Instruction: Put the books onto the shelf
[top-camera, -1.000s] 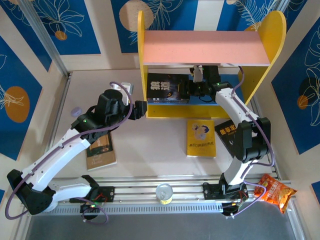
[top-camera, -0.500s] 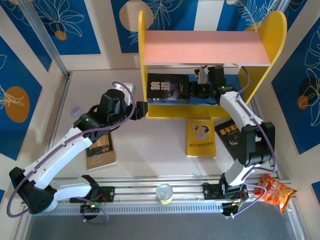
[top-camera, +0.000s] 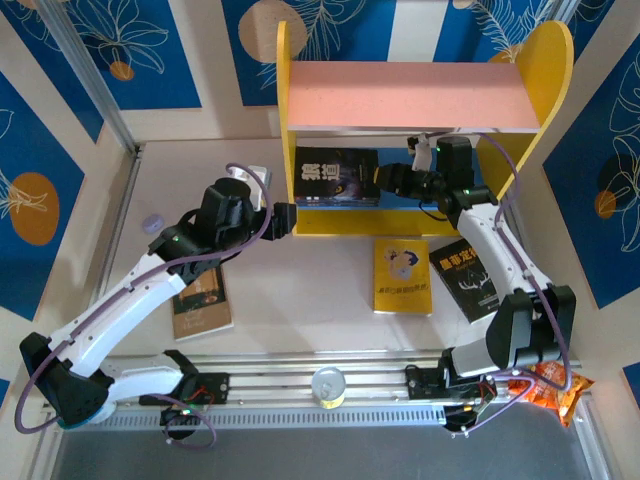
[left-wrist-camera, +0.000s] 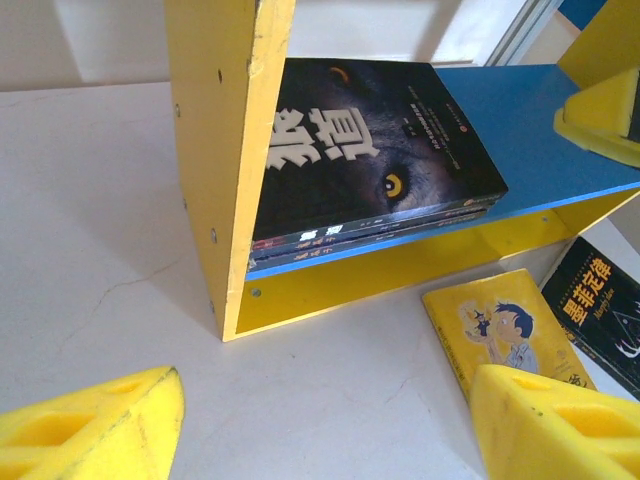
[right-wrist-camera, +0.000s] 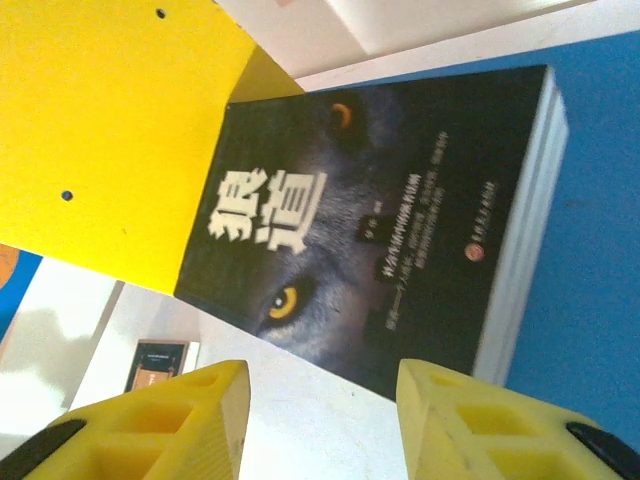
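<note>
Right claw (right-wrist-camera: 320, 415) is in under the pink top board of the shelf (top-camera: 400, 95), hovering just off the right edge of the wolf-eye book (right-wrist-camera: 380, 240). Its yellow fingers are parted with nothing between them: released. That wolf-eye book lies flat on top of a small stack on the blue lower board, tucked against the left yellow side panel.

Over to the left claw (left-wrist-camera: 325, 430): it hangs high over the desk (left-wrist-camera: 100, 230) just outside that left panel, facing the shelf's front, fingers spread wide and empty.

Out on the desk in front of the shelf, the yellow cartoon book (top-camera: 403, 275) lies face up. Just to its right the black book (top-camera: 470, 280) lies at a slant, the right arm crossing over its right side. Further left, the tan book (top-camera: 205, 310) lies near the front edge, partly under the left arm. Three books on the desk, none touched by either claw.

The orange snack bag (top-camera: 560, 385) sits at the near right corner, well apart from the shelf.
</note>
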